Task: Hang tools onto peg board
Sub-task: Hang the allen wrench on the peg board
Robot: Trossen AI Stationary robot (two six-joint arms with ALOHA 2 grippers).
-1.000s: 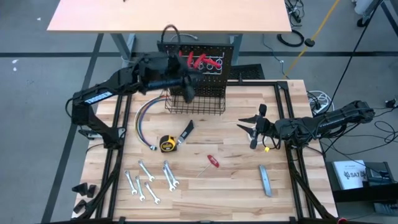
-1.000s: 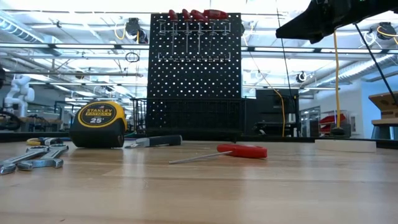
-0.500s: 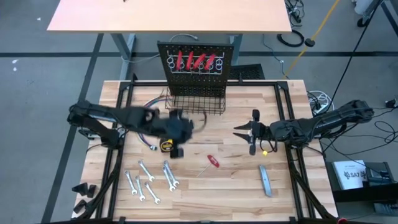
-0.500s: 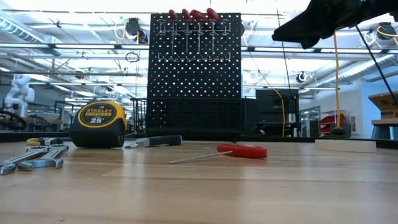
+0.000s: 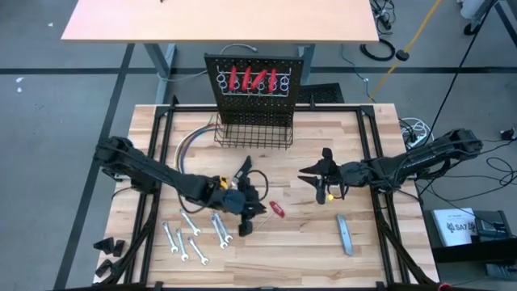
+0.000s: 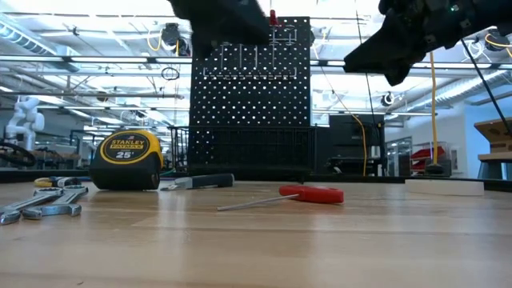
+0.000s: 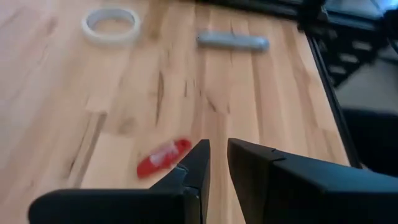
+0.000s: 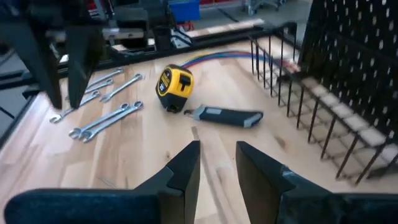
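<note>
Tools first: four red-handled pieces are parked in the shiny ring holders along the top of the upright black perforated metal peg board, and the fifth one, a slim red-handled screwdriver, is lying flat on the pale wooden tabletop, well out in front of the board's black wire basket. The big change is the left arm. A second ago it was up over the ring holders, half a second ago it was sweeping back across the table, and now the left gripper hangs well above the table, over to the left of that last screwdriver, with its fingers only a narrow gap apart and nothing between them. So I'd say the board drop-off is done and it's lining up the next pickup, though it'll need to open up more before it can take the handle. The right gripper has only drifted a bit toward the middle of the table; it hovers off to the right of the screwdriver, jaws also narrow and empty, basically waiting. Everything else is where it was: yellow tape measure, black-handled knife, the silver open-end wrenches, white tape roll and short grey metal bar are all lying on the table, so there's plenty left to hang.
</note>
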